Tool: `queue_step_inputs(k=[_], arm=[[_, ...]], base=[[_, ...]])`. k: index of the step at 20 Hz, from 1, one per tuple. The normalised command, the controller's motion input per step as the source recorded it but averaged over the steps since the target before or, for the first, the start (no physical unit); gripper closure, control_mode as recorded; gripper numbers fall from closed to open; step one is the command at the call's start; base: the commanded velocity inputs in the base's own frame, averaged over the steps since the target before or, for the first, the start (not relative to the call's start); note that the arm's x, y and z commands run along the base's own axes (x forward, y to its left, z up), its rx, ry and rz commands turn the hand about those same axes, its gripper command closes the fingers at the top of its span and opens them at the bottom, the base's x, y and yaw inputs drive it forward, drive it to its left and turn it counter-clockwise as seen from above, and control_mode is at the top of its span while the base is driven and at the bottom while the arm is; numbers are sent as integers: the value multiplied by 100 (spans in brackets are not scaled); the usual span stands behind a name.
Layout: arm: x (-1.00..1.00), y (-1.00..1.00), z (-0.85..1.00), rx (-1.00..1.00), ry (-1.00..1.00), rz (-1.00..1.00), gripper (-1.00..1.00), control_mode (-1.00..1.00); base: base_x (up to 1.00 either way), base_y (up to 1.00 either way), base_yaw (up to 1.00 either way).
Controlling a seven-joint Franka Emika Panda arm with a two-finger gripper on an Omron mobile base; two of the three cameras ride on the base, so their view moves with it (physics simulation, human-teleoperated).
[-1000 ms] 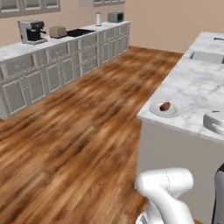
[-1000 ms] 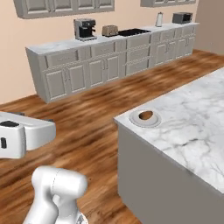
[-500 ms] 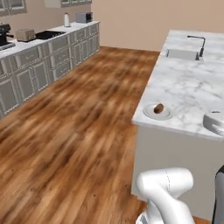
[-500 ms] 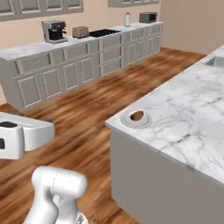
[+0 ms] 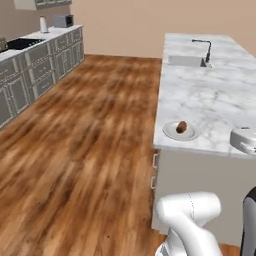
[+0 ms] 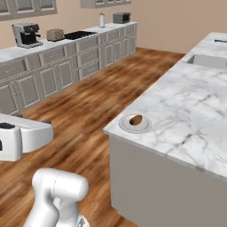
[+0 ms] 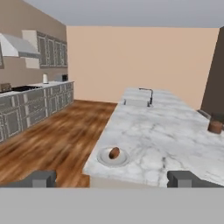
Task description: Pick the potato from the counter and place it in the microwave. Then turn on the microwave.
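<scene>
Potato [image 5: 181, 127] sits on a small white plate [image 5: 171, 133] at the near corner of the marble counter [image 5: 210, 100], close to the counter's edge. You have bare marble running from the plate back to the sink [image 5: 188, 61] and its black faucet [image 5: 204, 48]. Nothing lies on the counter beside the plate, near the same front edge. Wood floor [image 5: 85, 145] lies wide between the counter and the grey wall cabinets [image 6: 62, 66]. Your gripper [image 7: 113, 179] stands wide, holding nothing, well short of the plate.
</scene>
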Motion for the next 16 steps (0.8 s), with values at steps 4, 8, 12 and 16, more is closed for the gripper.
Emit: queue_step_inputs(k=[4, 8, 12, 16], arm=[[0, 0, 0, 0, 0, 0, -100, 100], [0, 0, 0, 0, 0, 0, -100, 100], [0, 0, 0, 0, 0, 0, -100, 100], [0, 0, 0, 0, 0, 0, -100, 100]], base=[[64, 1, -28], [69, 0, -22], [61, 3, -24], [40, 29, -32]])
